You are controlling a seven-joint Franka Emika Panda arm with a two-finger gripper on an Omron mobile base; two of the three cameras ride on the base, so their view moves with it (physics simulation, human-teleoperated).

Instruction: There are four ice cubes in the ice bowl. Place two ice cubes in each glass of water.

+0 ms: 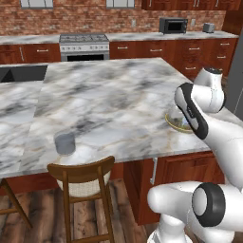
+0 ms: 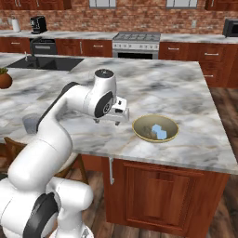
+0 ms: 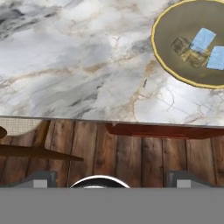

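Nothing placed yet, by my read: one glass (image 1: pixel 65 143) sits well left of the ice bowl (image 2: pixel 137 133), apparently without ice; the gripper (image 2: pixel 120 113) hangs just left of the bowl, fingers parted, holding nothing; ice cubes (image 2: pixel 159 131) lie inside it. Marble island counter (image 1: pixel 104 99); brick wall, stove (image 1: pixel 84 46) beyond.

The ice bowl (image 2: pixel 155 128) is yellowish-tan; two ice cubes (image 2: pixel 161 131) are pale blue, the other two clear; the counter (image 2: pixel 153 88) is grey-veined white marble.
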